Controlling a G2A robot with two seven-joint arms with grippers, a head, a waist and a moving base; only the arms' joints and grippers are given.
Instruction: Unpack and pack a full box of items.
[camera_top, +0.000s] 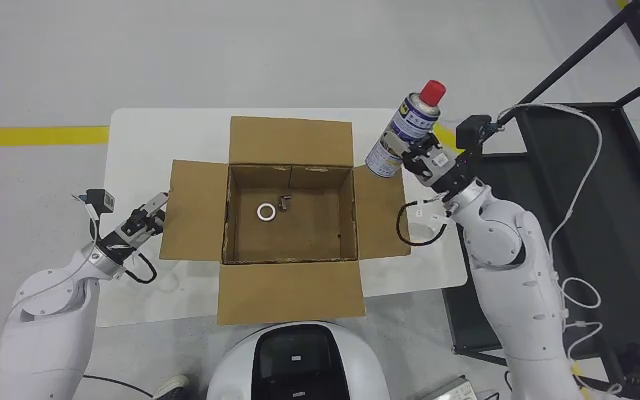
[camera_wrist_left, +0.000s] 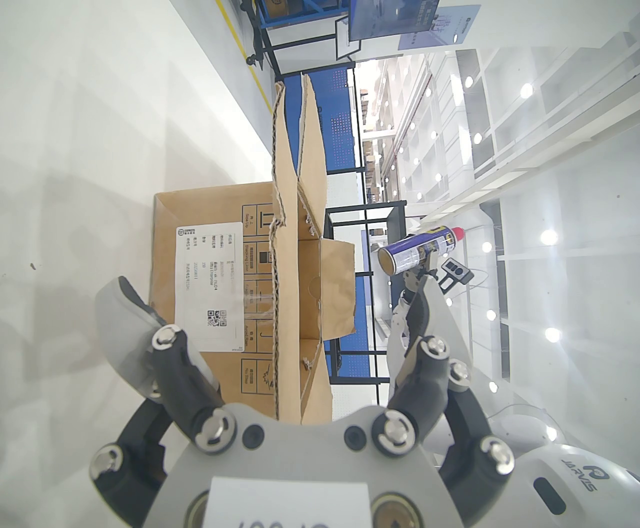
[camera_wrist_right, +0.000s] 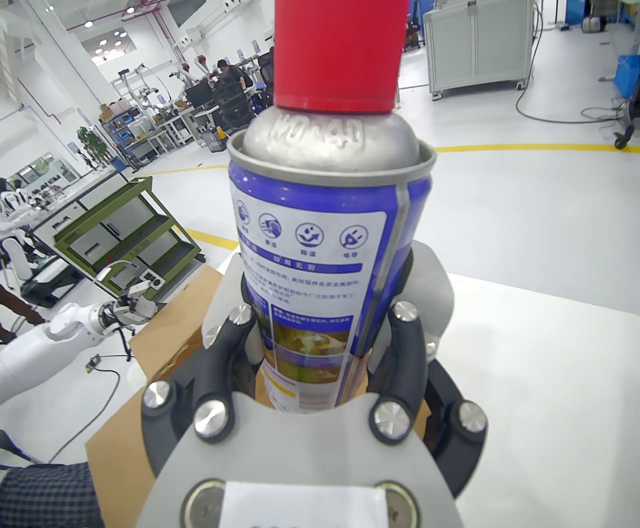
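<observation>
Top view, box (camera_top: 290, 140): open on the bench (camera_top: 160, 140), flaps spread; a small ring (camera_top: 266, 211) and a small metal piece (camera_top: 285, 203) lie on its floor.
Top view, spray can (camera_top: 405, 130): tilted in the air at the box's 2 o'clock, beyond the right flap, the right hand (camera_top: 425, 160) clamped round its lower body.
Top view, left hand (camera_top: 150, 215): at the box's 9 o'clock, just beside the left flap.
Left wrist view, left hand: fingers (camera_wrist_left: 125, 305) spread wide, holding nothing.
Right wrist view, spray can: gripped on both sides, red cap pointing away.
Progress: unpacking looks nearly done; two small items remain, and all the repacking.
</observation>
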